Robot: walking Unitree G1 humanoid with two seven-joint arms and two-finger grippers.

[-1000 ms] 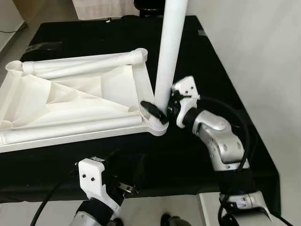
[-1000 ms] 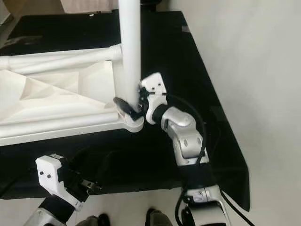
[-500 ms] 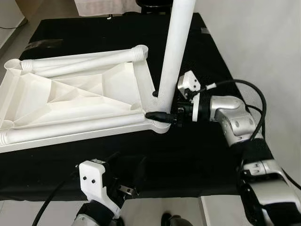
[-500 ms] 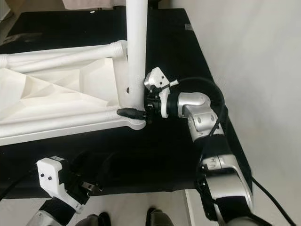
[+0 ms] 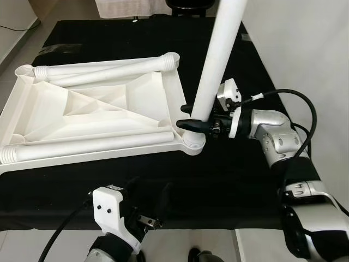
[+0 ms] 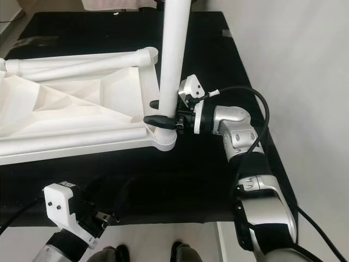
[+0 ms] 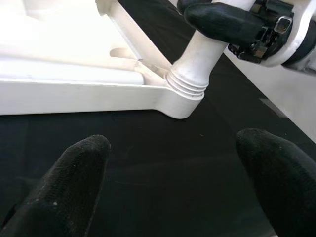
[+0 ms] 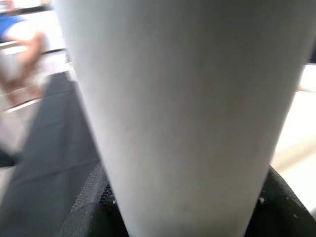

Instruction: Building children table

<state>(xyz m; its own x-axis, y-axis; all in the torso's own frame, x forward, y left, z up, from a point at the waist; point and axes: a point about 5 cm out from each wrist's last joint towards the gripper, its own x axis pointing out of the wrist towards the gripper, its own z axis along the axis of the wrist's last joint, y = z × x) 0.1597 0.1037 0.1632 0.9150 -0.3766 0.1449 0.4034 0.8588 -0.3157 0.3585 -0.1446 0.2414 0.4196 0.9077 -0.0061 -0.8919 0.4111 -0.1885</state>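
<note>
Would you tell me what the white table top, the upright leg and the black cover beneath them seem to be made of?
Table top: likely moulded plastic, matte white, with ribbed underside.
Upright leg: seemingly the same plastic, smooth, with a threaded base.
Black cover: probably fabric, dull and lint-flecked.

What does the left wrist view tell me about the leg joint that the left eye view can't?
Left wrist view: a close look at the ribbed white collar at the leg's foot, sitting in the corner socket, with the left end effector open above the black cloth.

Left eye view: the whole upturned white plastic tabletop, three more white tubes lying along its edges, and the leg's tilt.

Both: the right end effector clamped on the long white tube leg just above the socket.
</note>
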